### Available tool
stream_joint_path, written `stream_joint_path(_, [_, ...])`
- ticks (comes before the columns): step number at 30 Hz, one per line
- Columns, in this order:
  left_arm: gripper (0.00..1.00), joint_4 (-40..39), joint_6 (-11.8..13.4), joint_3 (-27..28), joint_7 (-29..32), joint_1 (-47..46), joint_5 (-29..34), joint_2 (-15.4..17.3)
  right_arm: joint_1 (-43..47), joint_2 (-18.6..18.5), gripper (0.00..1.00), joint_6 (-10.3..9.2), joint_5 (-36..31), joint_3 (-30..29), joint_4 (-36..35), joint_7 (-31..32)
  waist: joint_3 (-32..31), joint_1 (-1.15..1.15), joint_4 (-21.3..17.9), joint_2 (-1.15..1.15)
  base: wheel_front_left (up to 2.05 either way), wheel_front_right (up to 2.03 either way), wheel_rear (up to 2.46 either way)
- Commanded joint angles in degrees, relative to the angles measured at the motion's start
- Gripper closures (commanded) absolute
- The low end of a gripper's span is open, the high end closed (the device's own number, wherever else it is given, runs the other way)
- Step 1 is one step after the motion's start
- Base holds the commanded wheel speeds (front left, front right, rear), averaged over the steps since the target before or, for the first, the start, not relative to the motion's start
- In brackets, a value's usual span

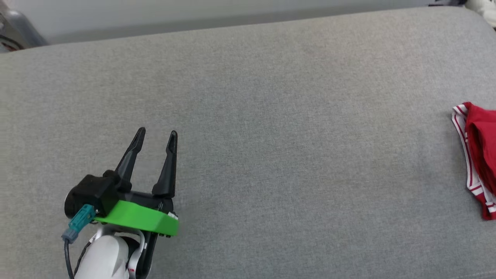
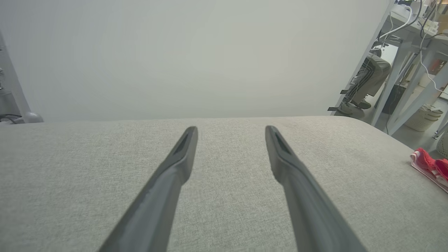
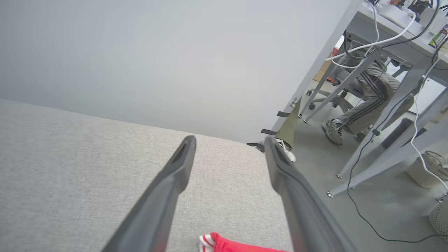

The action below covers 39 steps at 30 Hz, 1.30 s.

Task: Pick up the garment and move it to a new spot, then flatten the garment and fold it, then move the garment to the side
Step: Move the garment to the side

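Observation:
The garment (image 1: 478,155) is a red bundle with red-and-white striped trim, lying at the far right edge of the grey padded surface (image 1: 271,116) and cut off by the frame. My left gripper (image 1: 157,132) hovers open over the lower left of the surface, far from the garment, with nothing between its fingers. Its own camera shows the left gripper (image 2: 231,131) open and the garment (image 2: 430,166) at the right edge. My right gripper (image 3: 229,141) stands open above the surface's right end, with a corner of the garment (image 3: 224,245) just below, between its fingers and apart from them.
A pale wall runs behind the surface. To the right, past the surface's edge, stands a grey metal desk (image 3: 385,31) with hanging cables, a seated person's legs (image 3: 367,98) beneath it, and a woven basket (image 3: 425,168) on the floor.

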Motion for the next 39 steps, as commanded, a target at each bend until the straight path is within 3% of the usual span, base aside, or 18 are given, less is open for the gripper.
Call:
stream_joint_path(1, [0.0,0.24,0.34,0.57,-0.32,0.99,-0.03,-0.52,2.05,1.54,0.0,-0.04,0.93,-0.28,-1.83,-0.56,-5.26,0.0,3.96,0.0,0.0,0.0,0.0])
stream_joint_path(8, [0.0,2.1,0.33,2.34,-0.33,4.22,-0.02,-2.54,11.78,10.94,0.0,-0.04,2.38,-2.1,-10.71,-4.38,-8.87,0.0,7.12,0.0,0.0,0.0,0.0])
stream_joint_path(13, [0.0,3.53,-0.61,4.03,-0.33,6.57,1.4,-4.48,19.79,18.53,0.0,-0.04,1.88,-1.22,-12.64,-8.8,-10.7,0.0,8.89,0.0,0.0,0.0,0.0])
stream_joint_path(16, [0.0,3.63,-1.29,4.9,-0.33,7.31,2.16,-5.57,22.26,20.95,0.0,-0.04,2.09,-1.03,-11.7,-11.33,-11.46,0.0,9.26,0.0,0.0,0.0,0.0])
stream_joint_path(25, [0.0,4.41,-2.64,6.86,-0.33,9.61,4.6,-7.64,27.34,24.98,0.0,-0.04,0.34,0.3,-7.72,-15.53,-13.11,0.0,9.38,0.0,0.0,0.0,0.0])
stream_joint_path(39, [0.0,4.92,-3.18,7.7,-0.33,9.82,6.52,-8.85,27.76,26.0,0.0,-0.04,-0.84,1.24,-6.29,-16.5,-13.66,0.0,9.45,0.0,0.0,0.0,0.0])
